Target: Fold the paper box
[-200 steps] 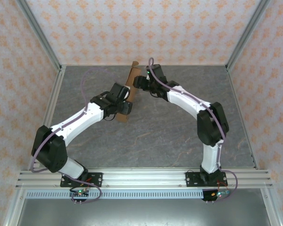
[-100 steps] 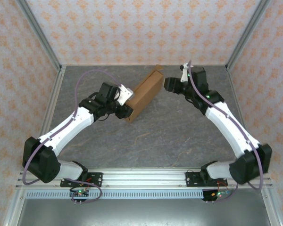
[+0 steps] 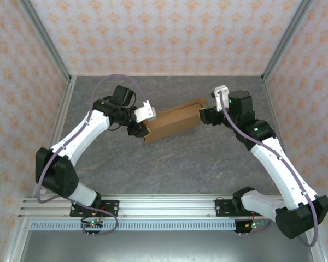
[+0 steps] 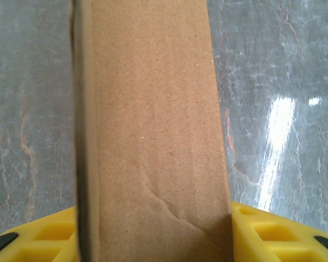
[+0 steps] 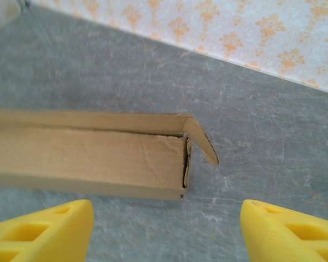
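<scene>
- paper box [image 3: 175, 121]: a long, narrow brown carton with its sides already standing up as a flat rectangular body.
- It sits in the far half of the surface [image 3: 180, 174], about midway between the left and right edges. Its long axis runs left to right, with the right end a little nearer the far edge.
- Cannot tell whether it rests fully on the surface or is lifted slightly.
- Right end, seen from the right wrist: the end flap [image 5: 203, 146] sticks out at an angle, untucked, and that end gapes.
- Broad face, seen from the left wrist: a shallow crease [image 4: 167, 204] runs slantwise across the cardboard.
- left gripper [image 4: 153, 243]: its jaws are closed onto the box's left end, and cardboard fills the gap from pad to pad.
- right gripper [image 5: 164, 232]: its jaws are spread wide with nothing between them. It faces the open right end, near it but apart.
- Progress (judgement): the body is folded. The right end flap has yet to be tucked in. The left end is hidden in the grip, so its state is unknown.
</scene>
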### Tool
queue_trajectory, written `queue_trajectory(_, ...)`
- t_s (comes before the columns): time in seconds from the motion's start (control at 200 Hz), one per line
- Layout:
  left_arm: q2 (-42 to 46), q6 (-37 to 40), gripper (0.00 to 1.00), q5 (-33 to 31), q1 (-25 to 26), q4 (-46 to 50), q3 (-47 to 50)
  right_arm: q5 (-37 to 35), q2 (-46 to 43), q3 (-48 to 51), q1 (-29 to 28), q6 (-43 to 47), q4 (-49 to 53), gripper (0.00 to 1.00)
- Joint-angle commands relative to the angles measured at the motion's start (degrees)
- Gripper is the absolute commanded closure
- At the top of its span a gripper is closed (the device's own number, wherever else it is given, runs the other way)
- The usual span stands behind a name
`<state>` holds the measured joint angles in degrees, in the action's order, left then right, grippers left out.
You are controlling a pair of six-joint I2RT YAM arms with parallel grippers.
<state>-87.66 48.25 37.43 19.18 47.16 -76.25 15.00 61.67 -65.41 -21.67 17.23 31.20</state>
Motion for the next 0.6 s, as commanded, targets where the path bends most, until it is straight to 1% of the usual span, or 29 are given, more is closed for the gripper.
queue_trajectory(0.0,-2.17,7.18,0.63,5.47,-2.74,5.50,-2.61,3.46,0.13,0.31,2.62,13.11,2.41,0.27)
queue_trajectory(0.11,-3.55,10.13,0.63,8.84,-3.90,6.97,-3.38,12.46,3.29,-1.76,8.48,14.62,2.85,0.29)
queue_trajectory(0.18,-3.61,11.01,0.63,9.97,-4.32,6.97,-3.03,15.89,5.82,-3.63,9.46,15.89,4.05,0.30)
queue_trajectory(0.23,-3.70,11.72,0.64,10.77,-4.70,7.25,-2.90,18.29,9.22,-5.16,9.49,16.74,5.01,0.31)
queue_trajectory(0.39,-3.80,12.13,0.64,11.35,-5.05,7.10,-2.68,21.39,16.24,-8.83,9.46,16.37,6.33,0.39)
queue_trajectory(0.465,-4.08,12.14,0.64,11.35,-5.10,7.14,-2.86,20.94,18.42,-10.35,9.50,15.49,6.79,0.44)
queue_trajectory(0.54,-4.25,12.13,0.64,11.53,-5.11,6.90,-3.04,20.97,20.09,-11.81,9.45,15.62,7.63,0.50)
queue_trajectory(0.596,-4.43,11.95,0.64,11.70,-5.04,6.65,-3.12,21.19,21.17,-12.92,9.41,16.05,8.83,0.57)
